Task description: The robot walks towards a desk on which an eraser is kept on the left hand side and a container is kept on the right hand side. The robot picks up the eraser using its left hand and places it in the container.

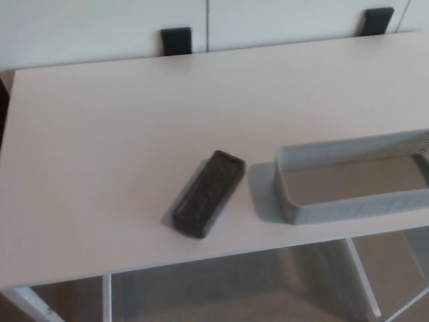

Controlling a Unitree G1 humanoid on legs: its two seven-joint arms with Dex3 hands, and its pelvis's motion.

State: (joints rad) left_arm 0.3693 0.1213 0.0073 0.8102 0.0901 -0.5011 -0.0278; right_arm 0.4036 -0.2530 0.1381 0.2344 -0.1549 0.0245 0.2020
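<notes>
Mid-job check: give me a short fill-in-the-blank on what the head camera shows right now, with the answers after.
1. The dark eraser lies on the white desk to the ____ of the grey container in the picture.
2. The inside of the container is ____.
3. The eraser and the container are ____, with bare desk showing between them.
4. The number of robot hands in view is ____.

Missing words: left; empty; apart; zero

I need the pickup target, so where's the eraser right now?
In the head view, the dark eraser lies flat near the white desk's front edge, left of the grey container, not touching it.
</notes>
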